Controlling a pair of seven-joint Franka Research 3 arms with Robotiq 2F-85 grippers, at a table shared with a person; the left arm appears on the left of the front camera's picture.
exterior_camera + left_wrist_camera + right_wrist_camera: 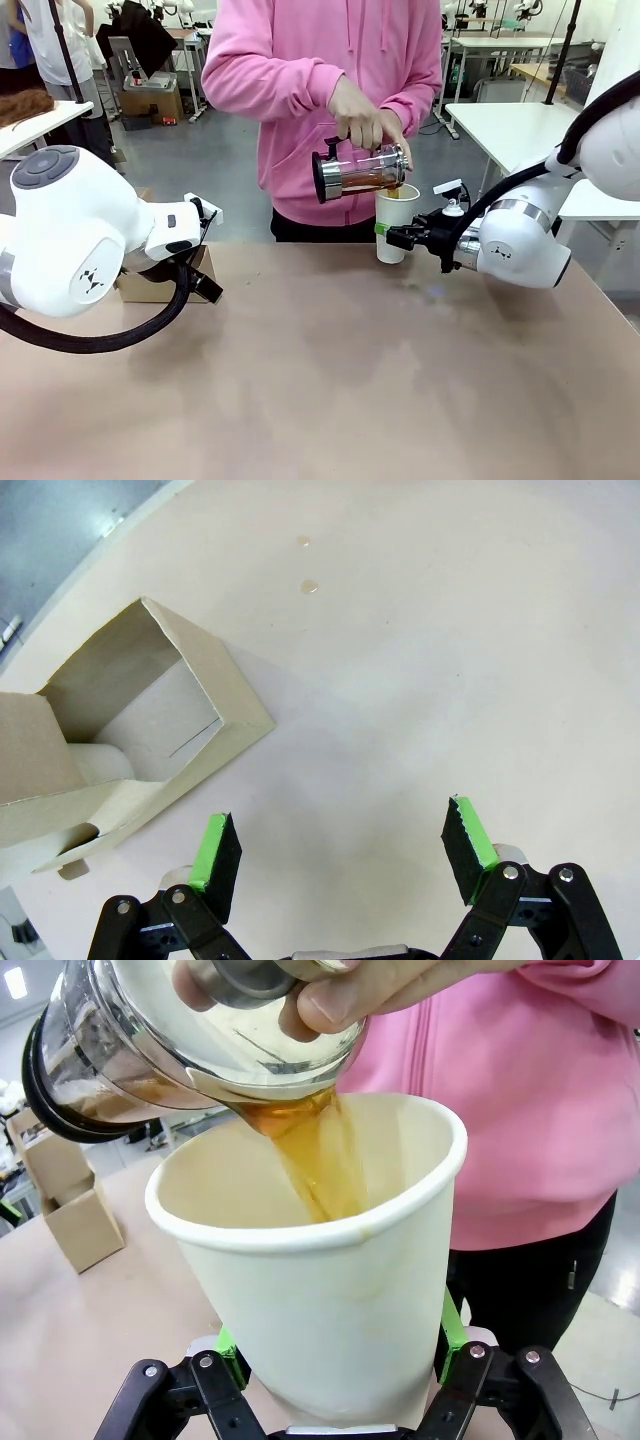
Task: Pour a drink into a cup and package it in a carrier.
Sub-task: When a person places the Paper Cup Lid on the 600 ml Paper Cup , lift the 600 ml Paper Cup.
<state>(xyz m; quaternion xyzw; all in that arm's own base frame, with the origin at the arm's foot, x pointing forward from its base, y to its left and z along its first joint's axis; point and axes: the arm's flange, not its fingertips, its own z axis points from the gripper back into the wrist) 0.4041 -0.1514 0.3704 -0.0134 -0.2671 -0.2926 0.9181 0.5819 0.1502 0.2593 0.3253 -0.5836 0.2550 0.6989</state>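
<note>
Cup: the white paper cup (397,222) is held lidless a little above the table, near its far edge, at about 1 o'clock from the table's middle in the front view; in the right wrist view the cup (320,1290) takes up the centre.
Right gripper: the right gripper (400,238) is clamped on the cup's lower part, coming in from 3 o'clock; in its own view the right gripper (340,1338) has one green pad (232,1345) pressed to each side of the cup wall.
Pitcher: a glass pitcher (360,172) is tipped almost flat, its mouth over the cup's rim, at 11 o'clock from the cup.
Drink: the amber-brown drink (315,1160) runs in a stream from the pitcher (150,1040) into the cup.
Person: both hands (365,125) hold the pitcher from above, at 12 o'clock from the cup.
Left gripper: the left gripper (340,845) hangs over bare table (450,630), jaws spread wide with nothing between them.
Carrier: the brown cardboard carrier (150,710) sits on the table at 10 o'clock from the left gripper, apart from it; in the front view the carrier (135,288) lies at 9 o'clock, partly behind the left arm.
Table: a couple of small drops (310,585) lie at 12 o'clock in the left wrist view.
</note>
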